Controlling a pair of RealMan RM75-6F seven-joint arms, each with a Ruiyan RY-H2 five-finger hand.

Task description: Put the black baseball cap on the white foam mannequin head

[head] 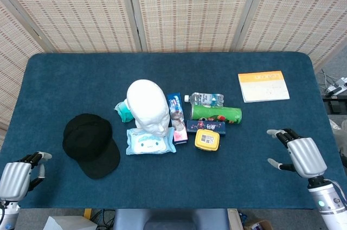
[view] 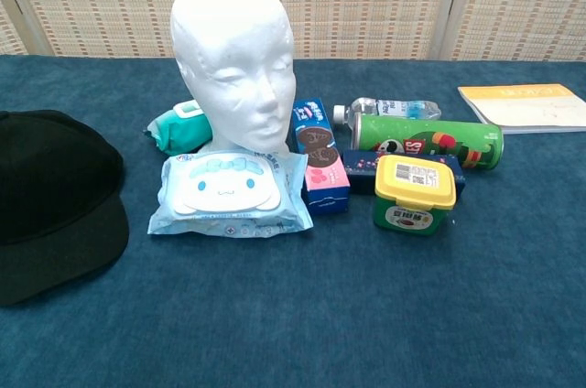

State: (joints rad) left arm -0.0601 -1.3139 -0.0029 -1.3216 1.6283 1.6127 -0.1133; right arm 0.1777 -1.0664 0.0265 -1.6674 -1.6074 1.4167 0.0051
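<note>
Blue cloth table, cap lying off the mannequin head.
Black baseball cap lies flat at eight o'clock from the upright white foam mannequin head, apart from it. A wipes pack sits at the head's six o'clock, a green can at three. Right hand at the table's four o'clock and left hand at seven hold nothing, only the right's fingers spread.

black cap left of white mannequin head, wipes pack
</note>
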